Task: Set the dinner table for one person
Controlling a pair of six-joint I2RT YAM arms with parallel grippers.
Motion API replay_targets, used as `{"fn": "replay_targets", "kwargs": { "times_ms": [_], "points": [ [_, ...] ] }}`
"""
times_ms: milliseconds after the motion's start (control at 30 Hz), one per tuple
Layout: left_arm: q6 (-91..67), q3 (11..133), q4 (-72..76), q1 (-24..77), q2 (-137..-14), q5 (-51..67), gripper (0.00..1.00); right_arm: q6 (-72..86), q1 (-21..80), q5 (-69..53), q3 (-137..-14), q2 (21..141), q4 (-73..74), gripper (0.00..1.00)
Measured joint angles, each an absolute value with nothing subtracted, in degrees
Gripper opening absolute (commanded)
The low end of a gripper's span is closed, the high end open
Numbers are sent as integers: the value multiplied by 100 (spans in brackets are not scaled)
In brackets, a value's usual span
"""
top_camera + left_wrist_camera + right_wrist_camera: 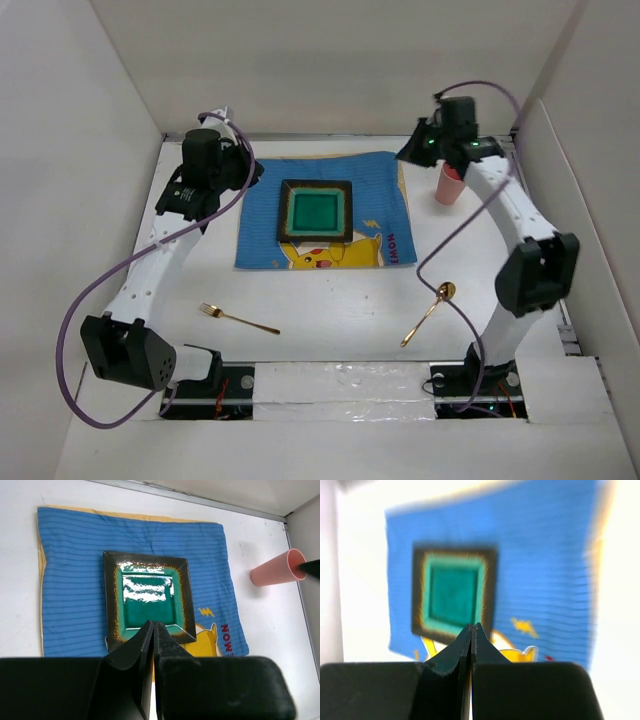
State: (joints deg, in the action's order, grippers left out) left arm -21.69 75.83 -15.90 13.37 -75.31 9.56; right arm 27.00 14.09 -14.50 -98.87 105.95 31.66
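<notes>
Across the whole scene, the large flat matte white dinner table (330,300) spread beneath both arms and carried every item. Toward its far side lay a blue striped cloth mat with a yellow cartoon print (375,180), and on the mat sat a square green glazed plate with a dark rim (316,211). A pink tapered cup (449,186) stood just beside the mat's right edge. Nearer the arm bases, a gold fork (238,319) lay to the left and a gold spoon (425,318) to the right, well apart. The left gripper (153,625) hung by the mat's left side, fingers clenched together on nothing. The right gripper (471,627), up near the cup, was likewise pressed closed and empty.
</notes>
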Motion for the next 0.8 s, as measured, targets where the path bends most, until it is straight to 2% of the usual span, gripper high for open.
{"fn": "replay_targets", "kwargs": {
  "times_ms": [167, 200, 267, 300, 367, 400, 667, 733, 800],
  "points": [
    [-2171, 7446, -1579, 1341, -7533, 1063, 0, 2755, 390, 40, -9894, 9397, 3061, 0],
    [-2174, 7430, -1573, 1341, -7533, 1085, 4, 2768, 217, 340, -9942, 9376, 3072, 0],
    [-2193, 7422, -1564, 1341, -7533, 1129, 10, 2783, -60, 849, -9970, 9445, 3109, 18],
    [-2206, 7419, -1562, 1343, -7533, 1173, 16, 2790, -152, 1046, -9968, 9542, 3166, 31],
    [-2252, 7413, -1544, 1343, -7533, 1256, 19, 2797, -285, 1284, -9970, 9817, 3293, 42],
    [-2272, 7402, -1518, 1343, -7533, 1306, 20, 2792, -336, 1347, -9970, 9981, 3398, 44],
    [-2329, 7194, -1476, 1343, -7533, 1470, 20, 2794, -419, 1402, -9839, 10864, 3898, 44],
    [-2344, 7159, -1481, 1343, -7533, 1494, 20, 2810, -427, 1352, -9843, 10919, 3889, 40],
    [-2349, 7159, -1476, 1343, -7533, 1503, 20, 2832, -445, 1315, -9856, 10993, 3894, 30]
  ]
}}
